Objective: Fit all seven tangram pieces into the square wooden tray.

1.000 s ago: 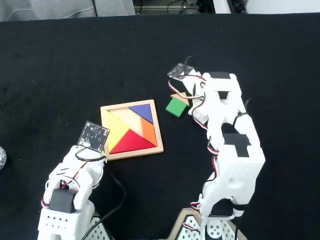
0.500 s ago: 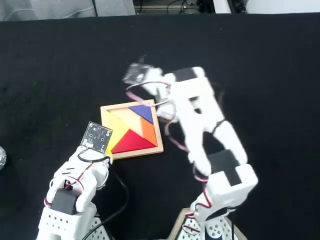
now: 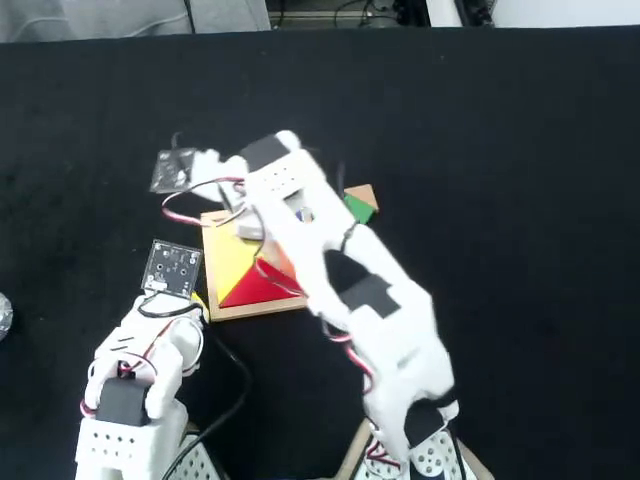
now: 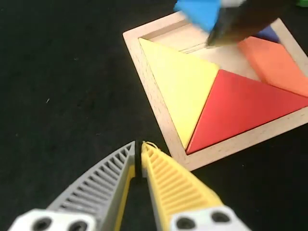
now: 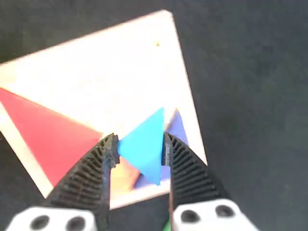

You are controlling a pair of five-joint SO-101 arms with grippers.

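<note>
Square wooden tray (image 4: 156, 96) part-filled, with a small light-blue triangle (image 5: 144, 149) held above it.

Nearest, the left gripper (image 4: 139, 147) sits pinched together on nothing, just off the tray's near corner. In the tray lie a large yellow triangle (image 4: 185, 91), a large red triangle (image 4: 240, 106), an orange piece (image 4: 272, 62) and a dark-blue piece (image 4: 269, 33), with bare wood towards the far side. Over that gap the right gripper (image 5: 139, 144) clamps the light-blue triangle. Beyond, on the black table (image 3: 500, 150), a green block (image 3: 358, 206) touches a tan wooden piece (image 3: 362, 192). Judging from this, the wrist should turn until the triangle's edges run parallel to the gap, then lower it flat and release once it is seated.
</note>
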